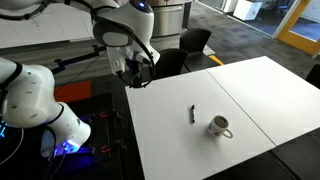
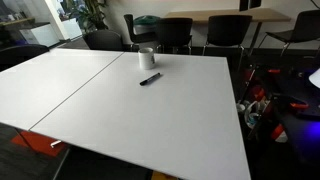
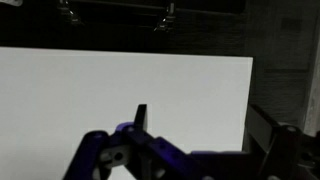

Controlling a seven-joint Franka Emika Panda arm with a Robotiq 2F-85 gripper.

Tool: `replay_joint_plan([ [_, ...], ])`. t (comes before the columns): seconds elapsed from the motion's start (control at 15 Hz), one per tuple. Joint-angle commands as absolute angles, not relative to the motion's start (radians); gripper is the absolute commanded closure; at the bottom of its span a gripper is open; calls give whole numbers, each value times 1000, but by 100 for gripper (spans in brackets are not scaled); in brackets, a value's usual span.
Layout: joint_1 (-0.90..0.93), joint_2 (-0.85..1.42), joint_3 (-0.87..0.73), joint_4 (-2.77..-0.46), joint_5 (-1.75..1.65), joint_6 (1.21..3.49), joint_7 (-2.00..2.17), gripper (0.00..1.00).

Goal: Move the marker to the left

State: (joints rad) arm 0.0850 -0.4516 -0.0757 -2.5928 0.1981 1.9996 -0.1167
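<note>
The marker (image 1: 192, 114) is a thin dark stick lying on the white table (image 1: 200, 150), just beside the white mug (image 1: 219, 127). It also shows in an exterior view (image 2: 150, 79), in front of the mug (image 2: 147, 58). My gripper (image 1: 140, 72) hangs above the table's far corner, well away from the marker. In the wrist view the gripper (image 3: 200, 125) is open and empty, its two fingers wide apart over the bare white table (image 3: 100, 90). The marker and the mug are out of the wrist view.
Black chairs (image 1: 195, 42) stand behind the table, and more of them (image 2: 175, 30) show along its far side. The robot base with cables (image 1: 60, 125) is beside the table. A seam (image 1: 235, 100) runs across the tabletop.
</note>
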Motion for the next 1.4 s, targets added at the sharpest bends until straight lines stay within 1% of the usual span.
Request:
replay_joint_plan([
  [0.0,68,-451,-60,-2591,205,1997,-123,0],
  [0.33,68,-451,-60,-2591,205,1997,-123,0],
  [0.6,62,-438,-53,-2591,163,2072,-151,0],
  [0.87,50,-390,-34,-2575,12,2140,-183,0],
  [1.33,31,-241,-49,-2521,-248,2304,-316,0],
])
